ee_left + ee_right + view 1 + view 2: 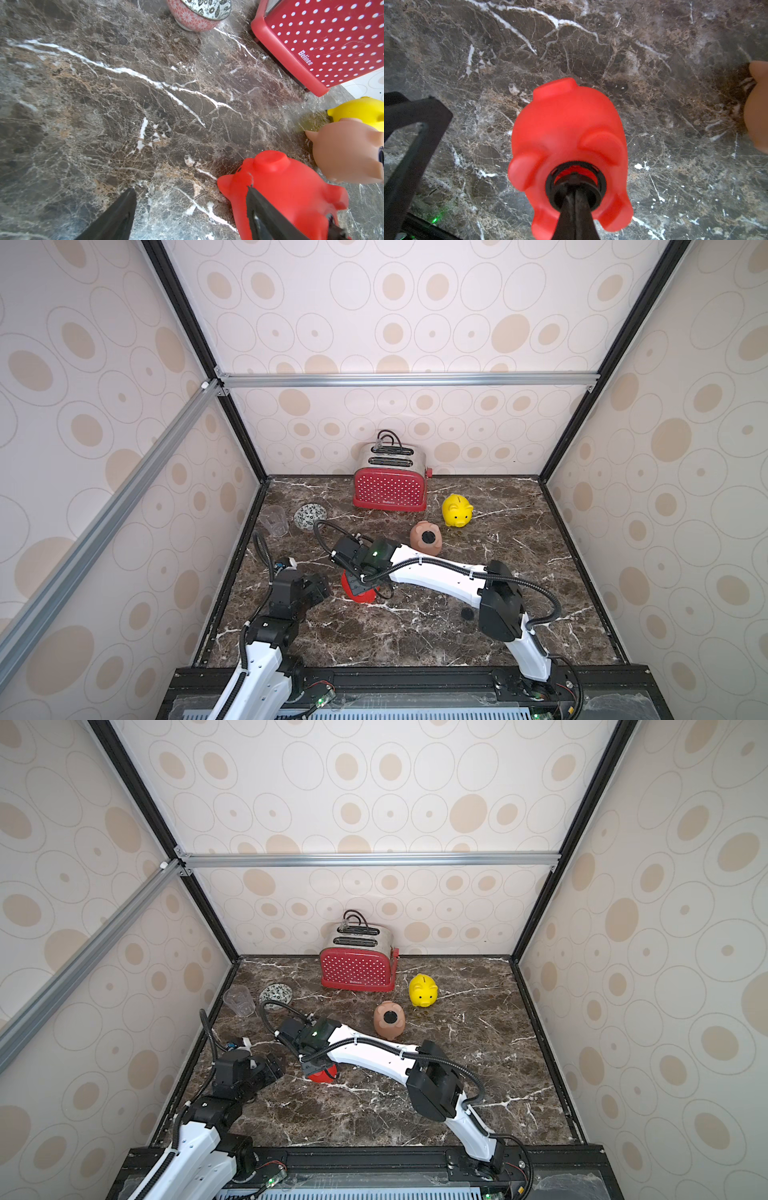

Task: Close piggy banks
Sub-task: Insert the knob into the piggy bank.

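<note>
one black plug (549, 186) to seat: right gripper (576, 187), tips pinched together, bears on it in the upturned belly of the red pig (566, 124). press square, no skidding. left gripper (190, 189) gapes just beside, could brace. beyond: peach pig (417, 541), then yellow pig (456, 510).
</note>
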Controlling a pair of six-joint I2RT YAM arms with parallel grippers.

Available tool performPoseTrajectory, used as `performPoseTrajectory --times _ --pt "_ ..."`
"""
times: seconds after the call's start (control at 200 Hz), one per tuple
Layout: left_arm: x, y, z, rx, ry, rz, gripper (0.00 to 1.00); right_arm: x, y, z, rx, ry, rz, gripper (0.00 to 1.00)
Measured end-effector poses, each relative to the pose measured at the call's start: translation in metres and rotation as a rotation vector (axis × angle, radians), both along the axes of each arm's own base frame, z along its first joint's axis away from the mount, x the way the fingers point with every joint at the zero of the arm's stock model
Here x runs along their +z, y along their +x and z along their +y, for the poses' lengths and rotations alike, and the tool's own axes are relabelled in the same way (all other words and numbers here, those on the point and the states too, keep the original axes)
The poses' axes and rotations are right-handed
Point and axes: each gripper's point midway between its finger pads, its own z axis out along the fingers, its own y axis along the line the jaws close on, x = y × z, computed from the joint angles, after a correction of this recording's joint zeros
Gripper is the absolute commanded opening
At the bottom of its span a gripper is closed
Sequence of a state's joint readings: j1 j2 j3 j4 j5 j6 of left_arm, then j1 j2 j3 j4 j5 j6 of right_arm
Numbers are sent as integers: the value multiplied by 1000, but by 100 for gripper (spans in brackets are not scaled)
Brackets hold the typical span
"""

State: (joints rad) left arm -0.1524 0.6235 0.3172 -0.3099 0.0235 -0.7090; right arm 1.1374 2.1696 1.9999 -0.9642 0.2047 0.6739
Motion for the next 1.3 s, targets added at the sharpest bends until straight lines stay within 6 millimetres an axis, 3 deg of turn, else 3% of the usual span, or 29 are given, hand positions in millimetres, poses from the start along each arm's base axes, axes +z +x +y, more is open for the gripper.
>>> performPoseTrajectory --times 0.251,0.566,1.032,1.303 --pt "2 0 0 0 -1 -8 83 14 0 3 0 7 9 0" --pt "2 0 0 1 0 -9 83 -6 3 -4 -28 -45 71 0" --pt "4 0 1 3 1 -17 84 0 2 -3 -33 -33 107 0" --pt "4 0 1 1 3 -18 84 -8 3 2 -43 -35 120 0"
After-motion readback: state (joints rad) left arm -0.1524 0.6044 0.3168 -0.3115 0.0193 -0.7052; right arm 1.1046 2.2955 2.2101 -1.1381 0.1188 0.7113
